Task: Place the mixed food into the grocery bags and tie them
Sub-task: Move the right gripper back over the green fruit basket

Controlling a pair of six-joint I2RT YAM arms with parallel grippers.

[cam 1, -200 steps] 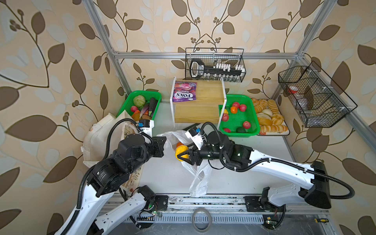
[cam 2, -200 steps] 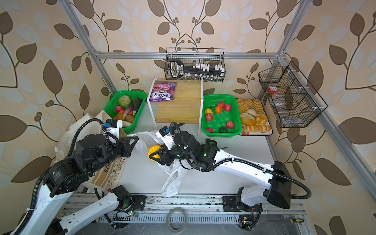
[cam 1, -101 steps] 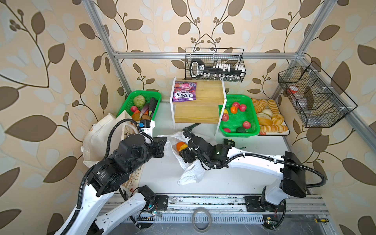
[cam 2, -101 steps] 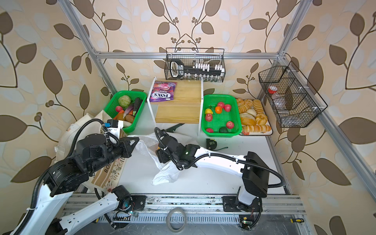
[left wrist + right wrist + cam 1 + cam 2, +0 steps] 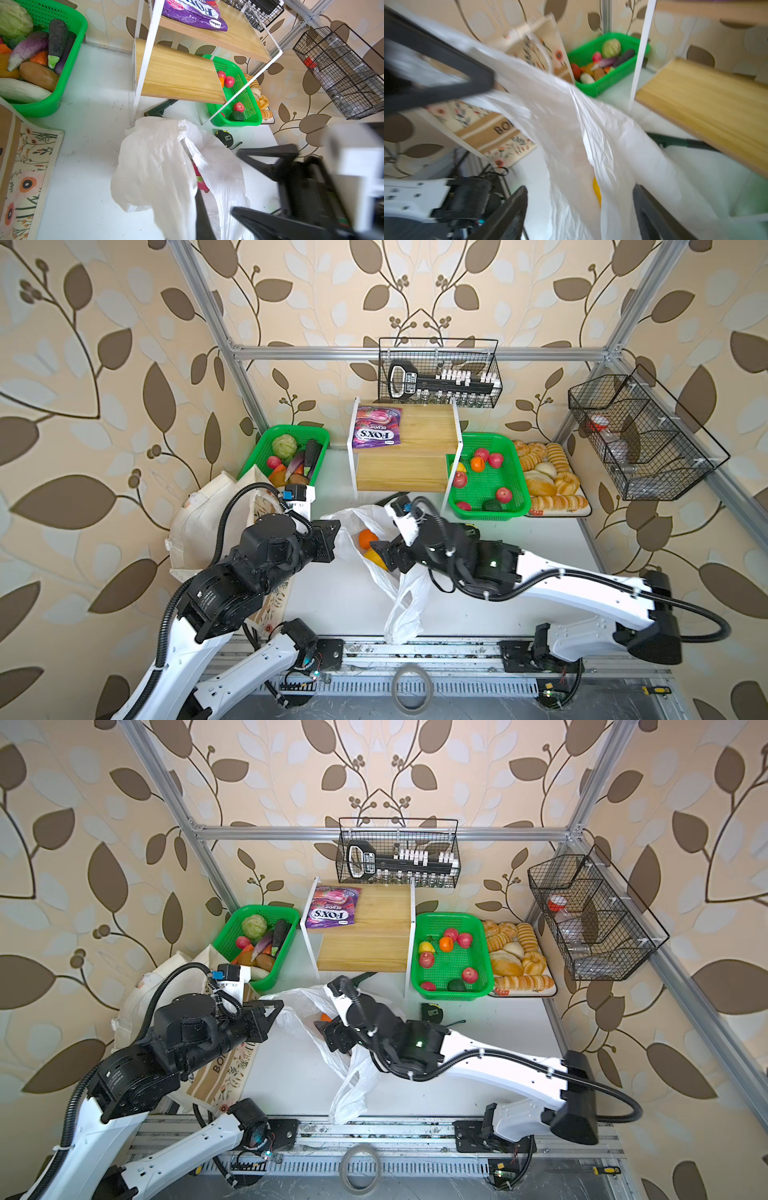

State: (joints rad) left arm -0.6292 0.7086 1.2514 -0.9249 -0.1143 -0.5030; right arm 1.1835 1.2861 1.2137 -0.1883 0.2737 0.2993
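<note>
The bag (image 5: 405, 605), a thin white crinkly carrier, lies in the middle of the bench (image 5: 332, 605). Its open mouth is toward the rack (image 5: 415, 464), and its long axis runs from there to the near edge, where a slack loop handle trails. It is limp and half see-through. In a top view an orange (image 5: 367, 539) and a yellow fruit (image 5: 373, 559) show inside the mouth. The left wrist view also catches something pink, probably the dragon fruit (image 5: 200, 182), in the fold.

The right pincer (image 5: 579, 189) sits right at the mouth, just beside the fruit. Its jaws stand well apart and hold nothing, with loose film hanging between them. The left pincer (image 5: 332, 533) is at the mouth's left side, shut on the bag's rim; the film stretches taut from it.

The mouth is therefore held from one side only, and the free arm is the right one. The purple sweets packet (image 5: 377, 432) lies flat on the rack's upper shelf, straight beyond the bag from the right pincer. I judge that arm the better placed to fetch it, since the left cannot let go without the mouth sagging.

The tote (image 5: 216, 1073), cream with flowers and dark lettering, lies under the left arm at the bench's left edge. Green baskets (image 5: 515, 472) of toy produce flank the rack.
</note>
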